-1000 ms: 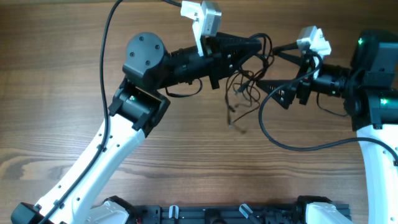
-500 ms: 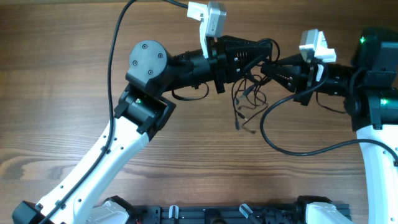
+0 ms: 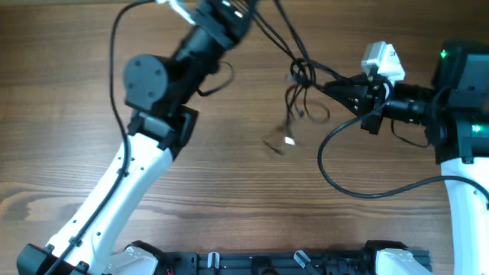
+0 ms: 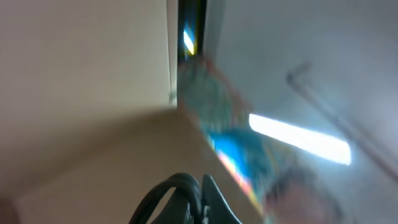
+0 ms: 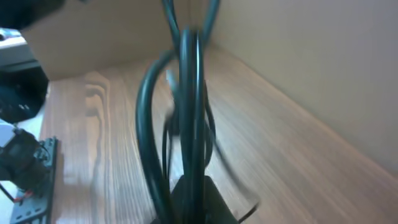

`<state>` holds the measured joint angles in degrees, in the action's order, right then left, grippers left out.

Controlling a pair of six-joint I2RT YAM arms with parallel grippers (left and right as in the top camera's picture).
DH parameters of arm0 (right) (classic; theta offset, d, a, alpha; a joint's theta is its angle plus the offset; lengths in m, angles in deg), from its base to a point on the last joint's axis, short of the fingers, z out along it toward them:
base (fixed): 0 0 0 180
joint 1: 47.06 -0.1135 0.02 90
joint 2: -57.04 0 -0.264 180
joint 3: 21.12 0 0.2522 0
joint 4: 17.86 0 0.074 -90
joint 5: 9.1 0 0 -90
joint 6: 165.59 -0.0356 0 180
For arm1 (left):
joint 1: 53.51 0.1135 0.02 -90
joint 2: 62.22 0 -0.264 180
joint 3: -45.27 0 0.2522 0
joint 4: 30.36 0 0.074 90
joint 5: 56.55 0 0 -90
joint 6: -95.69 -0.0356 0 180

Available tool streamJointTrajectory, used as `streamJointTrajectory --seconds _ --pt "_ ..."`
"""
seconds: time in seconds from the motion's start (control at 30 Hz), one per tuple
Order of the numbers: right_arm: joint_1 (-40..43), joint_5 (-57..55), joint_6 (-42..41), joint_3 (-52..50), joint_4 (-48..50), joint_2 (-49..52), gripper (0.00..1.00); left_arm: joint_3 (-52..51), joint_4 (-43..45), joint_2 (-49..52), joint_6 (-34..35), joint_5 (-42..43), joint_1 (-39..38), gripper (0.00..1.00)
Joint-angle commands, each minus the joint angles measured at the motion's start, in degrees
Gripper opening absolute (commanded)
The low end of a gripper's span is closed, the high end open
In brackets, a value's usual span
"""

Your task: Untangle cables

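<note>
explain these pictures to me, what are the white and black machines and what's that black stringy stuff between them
These are two robot arms at a wooden table. One picture looks straight down from above: the left arm reaches toward the top edge and the right arm comes in from the right side. The other two pictures come from small cameras on each wrist, so they look blurry and tilted. The left one mostly sees wall and ceiling.

The stringy stuff is a bundle of thin black cables, apparently lifted off the table, with a plug end dangling. The right fingers are shut on it. The left fingers are shut too, and cords run up to them, so both arms seem to hold the tangle.
</note>
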<state>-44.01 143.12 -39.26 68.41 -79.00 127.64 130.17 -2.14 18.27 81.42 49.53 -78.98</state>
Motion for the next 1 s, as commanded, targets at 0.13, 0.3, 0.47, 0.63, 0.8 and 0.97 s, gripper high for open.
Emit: streamJointTrajectory --seconds 0.13,0.3,0.47,0.63,0.8,0.97 --pt "0.35 -6.25 0.94 -1.16 -1.81 0.55 0.04 2.86 2.73 -2.6 9.55 -11.52 9.05 0.07" --pt "0.35 -16.83 -6.99 -1.16 -0.74 0.55 0.04 2.86 3.13 -2.6 12.2 -10.08 16.83 0.06" --pt "0.35 -30.08 -23.69 -1.16 5.84 0.52 0.04 2.86 3.3 -2.6 12.13 -1.51 17.99 0.04" --pt "0.35 -44.59 -33.48 -1.16 6.29 0.52 0.08 2.86 3.3 -2.6 11.5 8.07 17.99 0.04" --pt "0.35 -30.49 -24.87 -1.16 6.34 0.52 0.99 2.86 -0.76 -2.58 2.78 28.06 17.97 0.04" --pt "0.35 -18.82 -24.09 -1.16 6.45 0.52 1.0 2.86 -6.36 -2.47 0.96 37.94 17.81 0.04"
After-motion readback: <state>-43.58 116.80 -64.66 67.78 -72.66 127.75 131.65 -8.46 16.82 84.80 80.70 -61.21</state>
